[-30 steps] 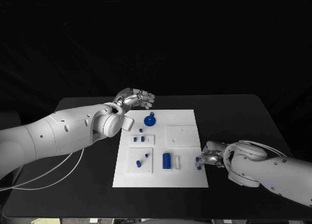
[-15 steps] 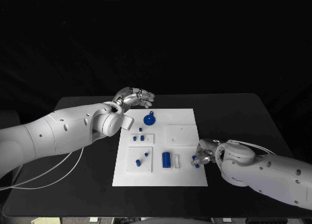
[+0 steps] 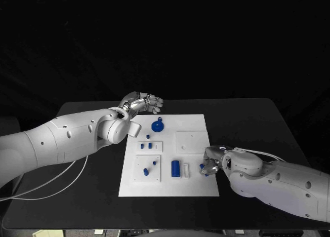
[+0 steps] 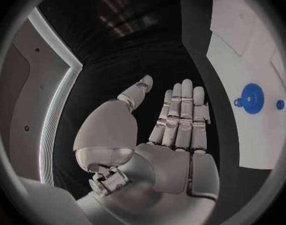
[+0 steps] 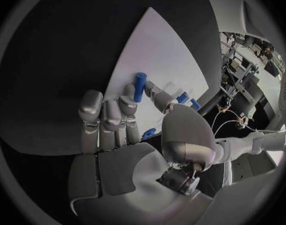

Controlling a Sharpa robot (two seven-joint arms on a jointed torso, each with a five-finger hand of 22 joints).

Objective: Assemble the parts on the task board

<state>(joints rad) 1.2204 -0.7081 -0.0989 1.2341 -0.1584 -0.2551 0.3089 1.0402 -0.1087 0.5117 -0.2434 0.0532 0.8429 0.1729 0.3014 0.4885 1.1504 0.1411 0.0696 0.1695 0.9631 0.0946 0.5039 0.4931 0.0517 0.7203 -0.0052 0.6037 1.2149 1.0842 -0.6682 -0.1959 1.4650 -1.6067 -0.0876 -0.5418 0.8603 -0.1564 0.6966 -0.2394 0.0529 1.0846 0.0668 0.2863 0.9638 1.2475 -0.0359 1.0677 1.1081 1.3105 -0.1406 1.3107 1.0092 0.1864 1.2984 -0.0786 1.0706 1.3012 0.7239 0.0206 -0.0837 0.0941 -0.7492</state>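
A small blue peg point(image 5: 139, 86) is pinched in the right hand point(image 3: 212, 164) at the task board's point(image 3: 196, 123) near right edge; if tilted, it could slip. The left hand point(image 3: 142, 104), flat-fingered and empty, is held at the far left corner

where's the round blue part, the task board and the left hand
round blue part point(image 3: 158, 128), head view, middle of its disc
task board point(image 3: 195, 123), head view, bare far right corner
left hand point(image 3: 143, 103), head view, backs of its fingers

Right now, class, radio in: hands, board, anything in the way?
Left robot hand open, idle beyond the task board. Right robot hand at board's right edge, fingers around a small blue part. Nothing blocking.
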